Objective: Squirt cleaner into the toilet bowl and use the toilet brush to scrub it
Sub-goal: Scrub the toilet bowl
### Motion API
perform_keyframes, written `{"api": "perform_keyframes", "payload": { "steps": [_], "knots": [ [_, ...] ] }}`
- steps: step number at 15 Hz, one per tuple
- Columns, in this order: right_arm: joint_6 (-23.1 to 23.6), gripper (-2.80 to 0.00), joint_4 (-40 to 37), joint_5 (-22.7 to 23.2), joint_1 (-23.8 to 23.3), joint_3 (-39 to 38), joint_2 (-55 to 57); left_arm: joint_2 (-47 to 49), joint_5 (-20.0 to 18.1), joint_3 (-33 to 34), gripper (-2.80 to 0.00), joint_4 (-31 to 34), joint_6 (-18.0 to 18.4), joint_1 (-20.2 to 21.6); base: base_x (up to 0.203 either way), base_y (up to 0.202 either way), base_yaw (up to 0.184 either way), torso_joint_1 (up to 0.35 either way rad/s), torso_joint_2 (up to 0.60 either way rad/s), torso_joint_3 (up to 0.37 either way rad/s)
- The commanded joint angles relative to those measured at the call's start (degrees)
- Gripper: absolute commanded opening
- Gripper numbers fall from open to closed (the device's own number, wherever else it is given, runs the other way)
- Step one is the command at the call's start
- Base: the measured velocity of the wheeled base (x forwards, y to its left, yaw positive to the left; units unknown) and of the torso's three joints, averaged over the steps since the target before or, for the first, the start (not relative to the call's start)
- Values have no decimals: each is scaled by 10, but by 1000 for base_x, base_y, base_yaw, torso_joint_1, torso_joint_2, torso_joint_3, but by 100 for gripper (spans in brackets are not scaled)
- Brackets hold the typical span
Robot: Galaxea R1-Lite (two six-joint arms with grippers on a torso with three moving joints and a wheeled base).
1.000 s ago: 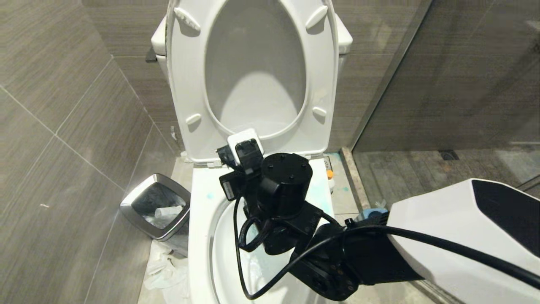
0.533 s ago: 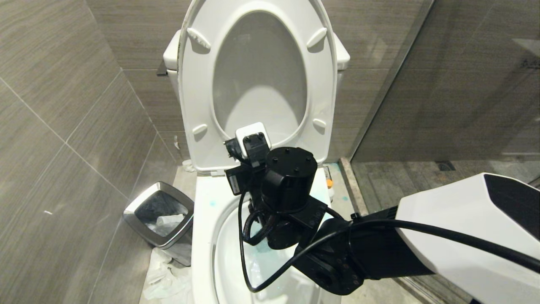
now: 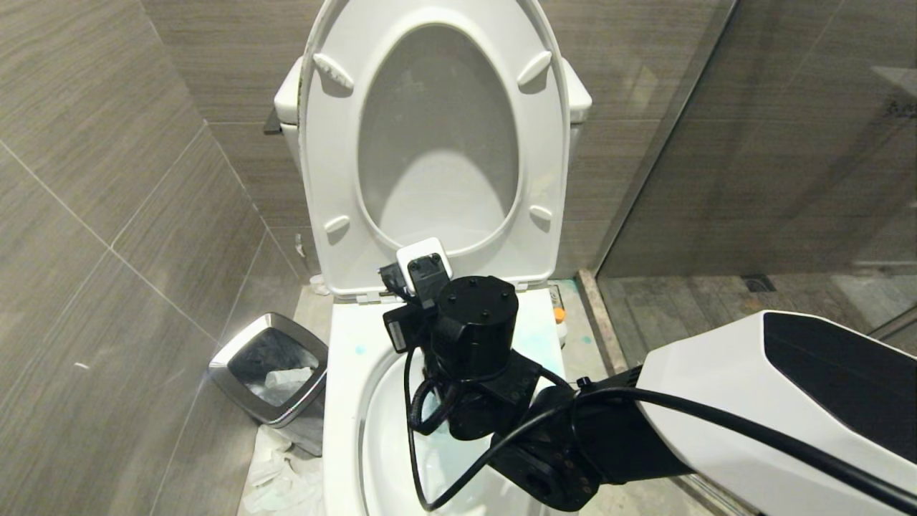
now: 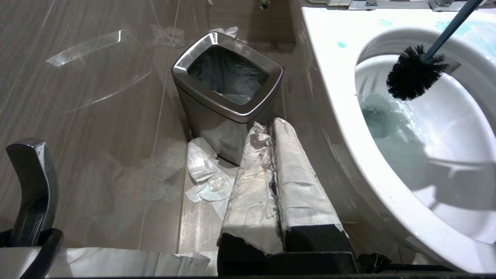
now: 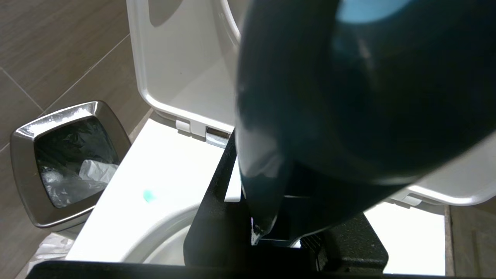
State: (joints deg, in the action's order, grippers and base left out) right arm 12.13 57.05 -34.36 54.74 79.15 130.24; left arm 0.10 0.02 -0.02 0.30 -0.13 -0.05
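The toilet brush (image 4: 416, 73) is inside the toilet bowl (image 4: 333, 100). Its black bristly head hangs just above the water, close to the inner wall at the back of the bowl. Its thin blue handle slants up and away over the back rim of the bowl.

The right gripper (image 5: 267, 228) is over the back part of the bowl, in front of the raised seat (image 3: 337, 143). Its fingers are closed narrow around the thick dark end of the brush handle, which fills most of the right wrist view. The grip spot itself is partly hidden, so it looks like a firm hold, but that is hard to see clearly.

The cleaner (image 4: 341, 44) shows as small blue-green dabs on the flat back rim of the bowl, and the water in the bowl looks a little blue.

The left gripper (image 4: 277, 186) sits low beside the bowl, on the waste bin (image 4: 228, 89) side. Its two paper-wrapped fingers are pressed together and hold nothing. Crumpled paper (image 4: 205, 170) lies on the floor in front of the bin, beside the bowl.
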Motion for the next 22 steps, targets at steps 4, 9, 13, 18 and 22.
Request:
{"api": "perform_keyframes", "payload": {
  "steps": [4, 9, 13, 18, 22],
  "knots": [
    [1, -280, 3, -2, 0, -7, 2, -1, 0, 0, -280, 0, 0, 0, 0, 0, 0, 0, 0, 0],
    [1, -280, 2, -1, 0, -6, 4, -1, 0, 0, -280, 0, 0, 0, 0, 0, 0, 0, 0, 0],
    [0, -280, 3, -1, 0, -7, 4, -1, 0, 0, -280, 0, 1, 0, 0, 0, 0, 0, 0, 0],
    [-5, -280, 3, -1, 0, -12, 4, -1, 0, 0, -280, 0, 1, 0, 0, 0, 0, 0, 0, 0],
    [-8, -280, 3, -1, 1, -18, 4, -1, 0, -1, -280, 0, 1, 0, 0, 0, 0, 0, 0, 0]
  ]
}}
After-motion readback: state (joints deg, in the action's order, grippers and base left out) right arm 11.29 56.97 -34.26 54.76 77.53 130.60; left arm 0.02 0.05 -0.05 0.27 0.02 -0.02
